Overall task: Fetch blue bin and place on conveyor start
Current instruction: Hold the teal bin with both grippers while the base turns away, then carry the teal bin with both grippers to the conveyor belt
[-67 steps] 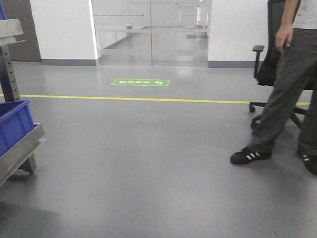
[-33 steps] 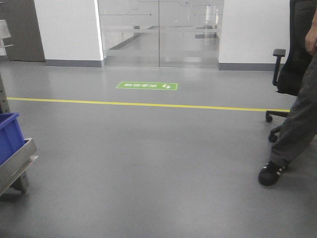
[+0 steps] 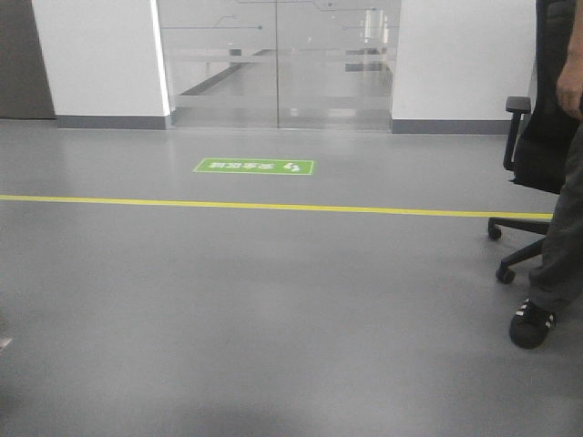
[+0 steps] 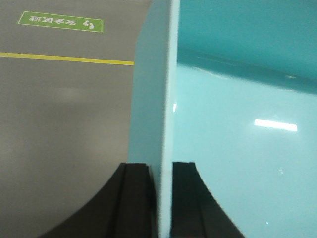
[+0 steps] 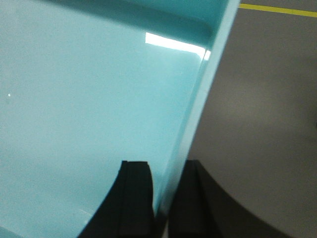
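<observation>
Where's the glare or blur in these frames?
Left wrist view: a bright rectangular highlight on the glossy inside of the blue bin, and its near wall edge looks soft. Right wrist view: a similar glare strip by the bin's inner corner. Front view: evenly lit, glass doors reflective, faint sheen on the floor.

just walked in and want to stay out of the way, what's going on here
A two-arm robot holds a pale turquoise rectangular plastic tub, the left arm's fingers clamped on one side wall and the right arm's fingers on the opposite one. Ahead lies grey floor with a yellow line. A person in dark trousers stands beside a black office chair on the right. No conveyor belt is in view.
</observation>
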### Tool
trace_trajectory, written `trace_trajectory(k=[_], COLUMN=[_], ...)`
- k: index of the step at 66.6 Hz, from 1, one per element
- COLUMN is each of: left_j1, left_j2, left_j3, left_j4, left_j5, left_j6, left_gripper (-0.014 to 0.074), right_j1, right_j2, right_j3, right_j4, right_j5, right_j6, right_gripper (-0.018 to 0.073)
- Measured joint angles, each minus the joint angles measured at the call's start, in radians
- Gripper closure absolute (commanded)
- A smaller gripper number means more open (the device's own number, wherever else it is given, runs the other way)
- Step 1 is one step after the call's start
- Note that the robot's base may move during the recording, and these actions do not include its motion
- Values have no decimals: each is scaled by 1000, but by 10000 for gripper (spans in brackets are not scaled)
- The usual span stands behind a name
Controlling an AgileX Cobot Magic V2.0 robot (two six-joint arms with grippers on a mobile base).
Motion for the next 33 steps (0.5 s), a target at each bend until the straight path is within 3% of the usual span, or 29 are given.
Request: trace_trajectory(k=[33], left_j1=[0], left_j2=[0], left_j3=[0], left_j4=[2], left_j5=[-2], left_j6=[0], left_gripper=[707], right_j1=[0], right_j2=[0], right_j3=[0], right_j4=[0], right_j5=[0], right_j6=[0], right_gripper=[711])
